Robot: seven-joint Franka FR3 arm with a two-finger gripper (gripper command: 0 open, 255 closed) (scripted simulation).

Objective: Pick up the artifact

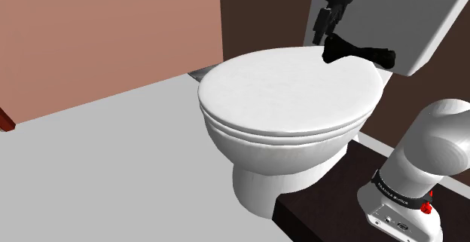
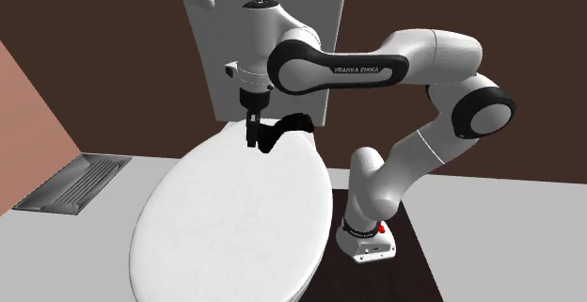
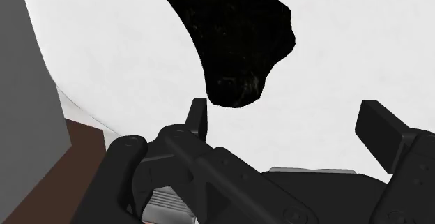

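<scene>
The artifact (image 3: 237, 41), a lumpy black piece, lies flat on the closed white toilet lid (image 1: 286, 90). It sits just beyond my pincer (image 3: 287, 111), nearer one finger than the other, so nothing is between them yet. I hold my fingers wide apart and empty, pointing down, I judge so they can straddle its near end. The tank (image 1: 422, 22) stands close behind it, which leaves me little room on that side.

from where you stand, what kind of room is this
Probably a bathroom: a white toilet with its lid down, its tank against the dark wall, and a floor vent beside it.
</scene>
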